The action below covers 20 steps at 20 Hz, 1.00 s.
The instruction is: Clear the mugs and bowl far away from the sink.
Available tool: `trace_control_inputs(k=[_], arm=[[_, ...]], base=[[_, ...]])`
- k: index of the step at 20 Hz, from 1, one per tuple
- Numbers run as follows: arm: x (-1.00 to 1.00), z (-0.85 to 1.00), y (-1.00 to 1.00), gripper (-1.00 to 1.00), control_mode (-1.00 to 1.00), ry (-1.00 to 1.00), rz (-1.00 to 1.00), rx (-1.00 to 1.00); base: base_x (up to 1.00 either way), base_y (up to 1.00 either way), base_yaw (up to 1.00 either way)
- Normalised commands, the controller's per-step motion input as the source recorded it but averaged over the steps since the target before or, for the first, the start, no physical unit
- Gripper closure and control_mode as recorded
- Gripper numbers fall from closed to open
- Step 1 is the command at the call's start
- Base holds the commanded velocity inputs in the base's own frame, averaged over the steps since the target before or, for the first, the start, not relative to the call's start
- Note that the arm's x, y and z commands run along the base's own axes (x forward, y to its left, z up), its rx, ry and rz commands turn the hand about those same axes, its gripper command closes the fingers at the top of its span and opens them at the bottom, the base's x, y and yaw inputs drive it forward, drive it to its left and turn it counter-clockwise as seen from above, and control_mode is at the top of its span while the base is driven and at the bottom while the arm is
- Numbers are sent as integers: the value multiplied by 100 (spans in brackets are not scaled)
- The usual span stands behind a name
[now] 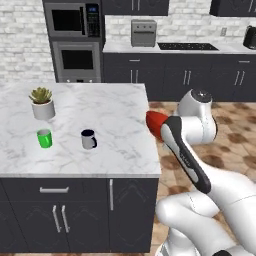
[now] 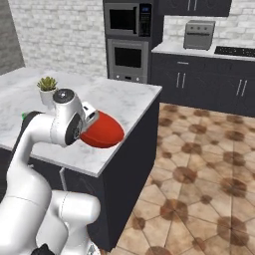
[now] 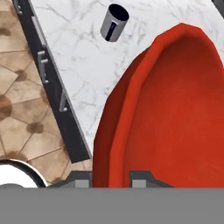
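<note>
A glossy red is seen on the bowl (image 3: 175, 109), darker inside. The counter (image 1: 110, 115) is patterned in white marble with grey veins. One mug (image 1: 44, 138) is coloured bright green; the other mug (image 1: 88, 139) is grey-white with a navy rim. The cabinets (image 1: 75, 210) are dark charcoal, and the floor (image 2: 199, 164) is tiled in mottled brown.

red bowl (image 2: 103, 131) held tilted over counter edge; green mug (image 1: 44, 138) and navy-rimmed mug (image 1: 88, 139) upright.
</note>
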Motion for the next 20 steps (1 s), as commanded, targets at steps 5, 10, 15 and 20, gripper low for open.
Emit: trace_control_inputs(k=[5,10,15,20], arm=[[96,-70,36,100,-100,4,24,-9],[96,-59,15,100,-100,1,32,-15],[92,-28,30,100,-100,6,29,-19],[77,-4,5,100,-100,14,14,-12]], base=[[0,0,0],[0,0,0],[0,0,0],[0,0,0]])
